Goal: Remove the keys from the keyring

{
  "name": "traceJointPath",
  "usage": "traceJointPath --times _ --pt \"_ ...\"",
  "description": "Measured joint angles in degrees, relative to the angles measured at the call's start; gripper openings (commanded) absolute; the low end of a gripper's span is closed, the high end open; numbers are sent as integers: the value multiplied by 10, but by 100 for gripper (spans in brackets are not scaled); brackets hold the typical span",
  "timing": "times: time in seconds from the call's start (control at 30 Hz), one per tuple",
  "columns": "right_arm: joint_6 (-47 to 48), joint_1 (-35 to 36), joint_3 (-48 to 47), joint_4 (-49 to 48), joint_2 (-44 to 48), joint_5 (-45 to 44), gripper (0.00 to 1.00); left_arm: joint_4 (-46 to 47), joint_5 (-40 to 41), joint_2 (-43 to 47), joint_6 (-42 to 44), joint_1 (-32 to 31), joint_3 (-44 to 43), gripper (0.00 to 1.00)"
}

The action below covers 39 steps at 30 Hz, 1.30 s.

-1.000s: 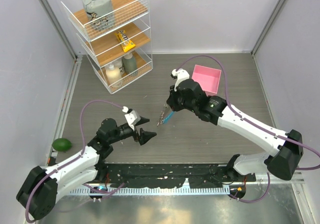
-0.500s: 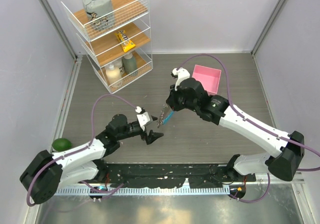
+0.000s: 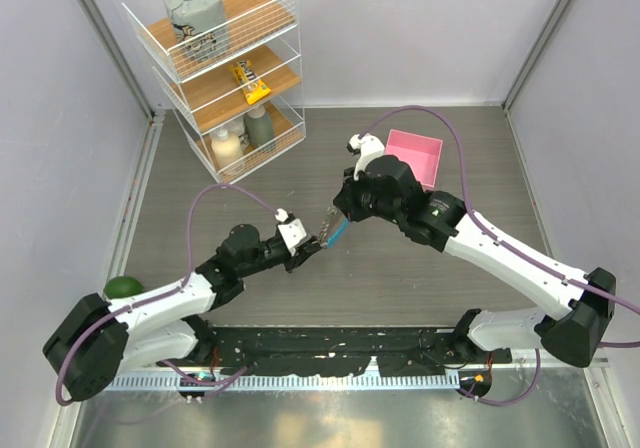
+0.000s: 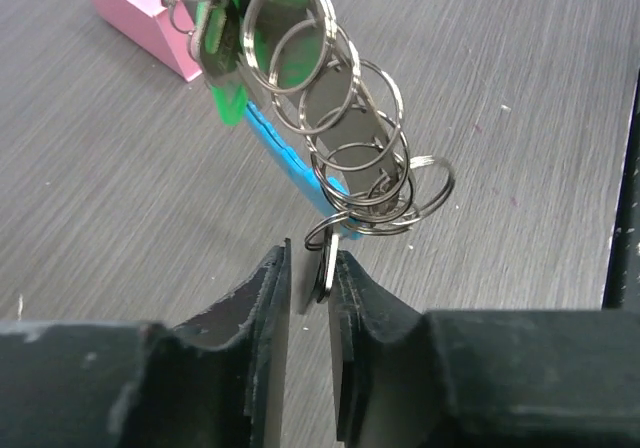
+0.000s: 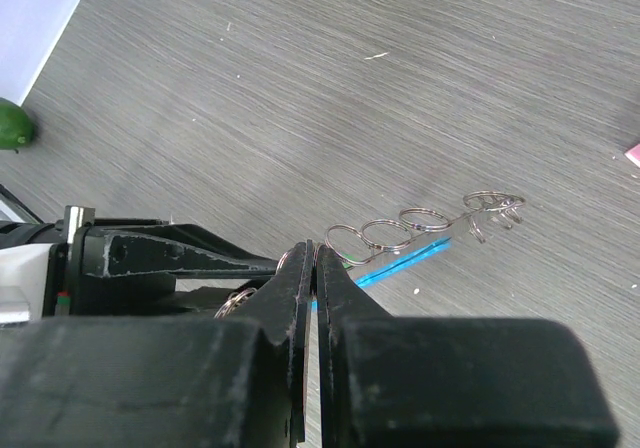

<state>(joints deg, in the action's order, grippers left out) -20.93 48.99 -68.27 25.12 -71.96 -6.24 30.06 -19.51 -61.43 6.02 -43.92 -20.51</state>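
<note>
My right gripper (image 3: pixel 334 219) (image 5: pixel 315 254) is shut on the top of the keyring (image 3: pixel 329 232), a string of silver rings (image 4: pixel 345 128) with a bright blue strip (image 4: pixel 290 163), and holds it above the table. A key with a green head (image 4: pixel 228 98) hangs near the top of the bunch. My left gripper (image 3: pixel 312 249) (image 4: pixel 310 268) is at the lower end of the bunch. A flat silver piece (image 4: pixel 325 263) on the lowest small ring hangs between the narrowed jaws; it touches the right finger, and a gap shows at the left one.
A pink square box (image 3: pixel 413 158) (image 4: pixel 140 18) stands behind the right arm. A white wire shelf rack (image 3: pixel 225 68) with bottles and packets is at the back left. A green lime (image 3: pixel 123 288) (image 5: pixel 12 126) lies by the left wall.
My left arm has reached right to the hanging keyring, and its jaws have narrowed from wide open around the lowest piece. The right arm has barely moved.
</note>
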Motion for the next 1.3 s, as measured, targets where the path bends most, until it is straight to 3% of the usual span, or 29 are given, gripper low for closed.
traceJointPath --times 0.17,0.6,0.93,1.03,1.1,1.17,1.3 --pt "0 -2 0 1 4 -8 5 -34 5 52 3 0 0 3" --pt "0 -12 30 4 4 -12 5 -198 11 228 -32 0 0 3" --pt "22 -12 59 -22 13 3 5 -209 -41 184 -92 -3 0 7" --pt "37 -12 76 -43 21 13 5 -194 -51 157 -115 -20 0 19" --pt "51 -12 93 -60 30 23 5 -183 -54 141 -124 -40 -1 42" --pt "73 -14 117 -84 43 32 5 -183 -64 133 -129 -56 -4 55" --pt "118 -20 169 -130 80 67 5 -228 -79 150 -132 -67 -31 69"
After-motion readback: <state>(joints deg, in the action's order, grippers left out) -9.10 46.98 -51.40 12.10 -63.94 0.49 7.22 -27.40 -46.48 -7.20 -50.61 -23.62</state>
